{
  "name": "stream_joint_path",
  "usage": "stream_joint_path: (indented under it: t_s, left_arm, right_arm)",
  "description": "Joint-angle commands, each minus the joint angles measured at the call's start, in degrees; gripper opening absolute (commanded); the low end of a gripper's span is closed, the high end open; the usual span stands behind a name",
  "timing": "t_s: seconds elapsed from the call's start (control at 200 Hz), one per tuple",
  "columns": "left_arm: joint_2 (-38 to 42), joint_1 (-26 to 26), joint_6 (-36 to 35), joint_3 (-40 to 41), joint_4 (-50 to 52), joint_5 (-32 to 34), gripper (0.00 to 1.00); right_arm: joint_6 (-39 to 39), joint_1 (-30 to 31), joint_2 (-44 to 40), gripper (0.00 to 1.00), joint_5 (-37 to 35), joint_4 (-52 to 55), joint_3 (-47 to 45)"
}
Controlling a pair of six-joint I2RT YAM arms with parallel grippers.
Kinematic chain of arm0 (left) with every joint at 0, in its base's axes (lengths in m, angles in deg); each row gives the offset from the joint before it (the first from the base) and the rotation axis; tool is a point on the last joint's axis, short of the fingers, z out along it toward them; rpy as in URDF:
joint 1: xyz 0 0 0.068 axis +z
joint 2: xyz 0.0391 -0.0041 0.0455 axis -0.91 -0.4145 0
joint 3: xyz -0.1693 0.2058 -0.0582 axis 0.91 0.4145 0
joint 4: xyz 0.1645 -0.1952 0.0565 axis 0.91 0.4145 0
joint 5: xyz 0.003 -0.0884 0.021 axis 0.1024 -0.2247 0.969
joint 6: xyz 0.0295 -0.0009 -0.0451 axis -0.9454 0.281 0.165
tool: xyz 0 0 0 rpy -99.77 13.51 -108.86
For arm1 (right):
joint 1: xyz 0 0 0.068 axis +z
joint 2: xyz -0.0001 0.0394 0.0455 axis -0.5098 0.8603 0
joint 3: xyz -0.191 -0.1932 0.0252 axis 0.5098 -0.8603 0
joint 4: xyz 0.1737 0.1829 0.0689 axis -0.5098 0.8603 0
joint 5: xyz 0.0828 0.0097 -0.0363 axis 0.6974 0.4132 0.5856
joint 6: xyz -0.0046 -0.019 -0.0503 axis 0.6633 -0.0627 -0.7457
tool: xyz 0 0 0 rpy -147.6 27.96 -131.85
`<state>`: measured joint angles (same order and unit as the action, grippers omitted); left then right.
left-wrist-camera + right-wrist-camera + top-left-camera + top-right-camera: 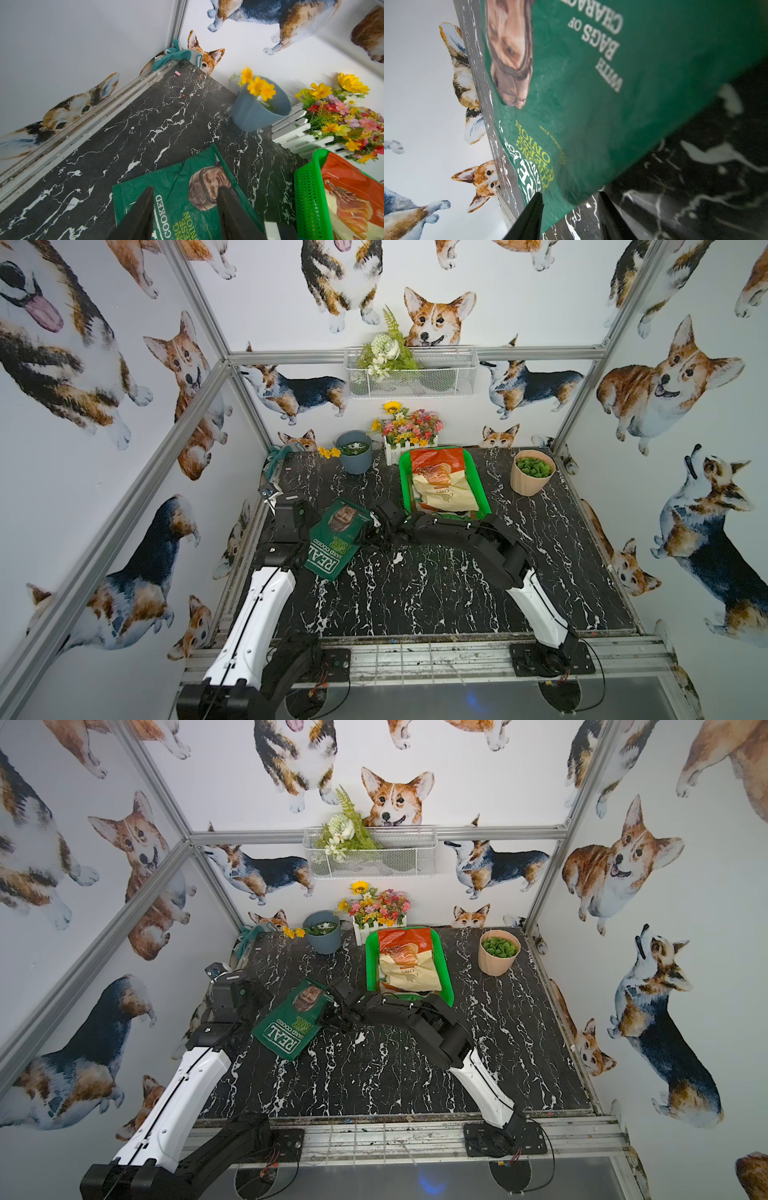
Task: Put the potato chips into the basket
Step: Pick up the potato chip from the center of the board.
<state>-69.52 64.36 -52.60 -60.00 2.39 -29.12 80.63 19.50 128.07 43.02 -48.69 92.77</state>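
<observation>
**Q:** Item one, the claws?

**A:** Right gripper (570, 193): jaws astride the dark green bag (336, 537) at its edge toward the basket. They have not clamped yet. Left gripper (186, 188): jaws parted, empty, over the same bag. The bag lies on the table (415, 593) between your arms.

**Q:** Handling?

**A:** Take a deep bite before you lift. The film looks slippery and floppy, so carry it high enough to clear the rim.

**Q:** Containers?

**A:** Green basket (403, 489): orange-and-cream bag (436, 460) on top, others partly hidden beneath. Peach pot (532, 477): green bits. Grey pot (353, 456): greenery. Wire basket (411, 373): flowers.
</observation>
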Motion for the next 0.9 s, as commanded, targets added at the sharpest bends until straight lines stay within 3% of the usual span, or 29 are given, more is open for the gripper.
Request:
stream_joint_path:
  t_s: [0.0, 0.035, 0.09, 0.12, 0.445, 0.606, 0.896]
  left_arm:
    - [0.1, 0.1, 0.1, 0.1, -0.6, -1.1, 0.53]
    - [0.2, 0.1, 0.0, 0.4, -0.7, -1.0, 0.54]
    - [0.0, 0.0, 0.1, 0.7, -0.9, -1.1, 0.54]
    - [-0.3, 0.0, 0.2, 0.7, -0.8, -1.3, 0.54]
    - [-0.6, 0.1, 1.0, 0.0, -0.6, -1.9, 0.54]
    - [-0.3, 0.1, 0.6, -0.1, -0.8, -0.8, 0.54]
    - [-0.4, 0.1, 0.5, 0.0, -0.9, 0.0, 0.54]
  right_arm:
    - [-1.4, 0.0, -0.1, 0.32, 1.4, -1.0, 1.3]
    - [-1.7, 0.0, -0.4, 0.26, 0.8, -1.2, 1.1]
    - [-2.6, 0.0, -1.0, 0.04, 0.8, -2.2, 0.9]
    - [-3.1, -0.1, -1.1, 0.00, 0.9, -2.1, 1.2]
    - [-15.8, -0.2, -9.3, 0.00, -3.1, 7.8, 10.1]
    - [-24.0, -2.2, -12.0, 0.00, 2.6, 11.7, 16.9]
    - [-37.0, -9.1, -10.7, 0.00, 13.4, 30.3, 33.9]
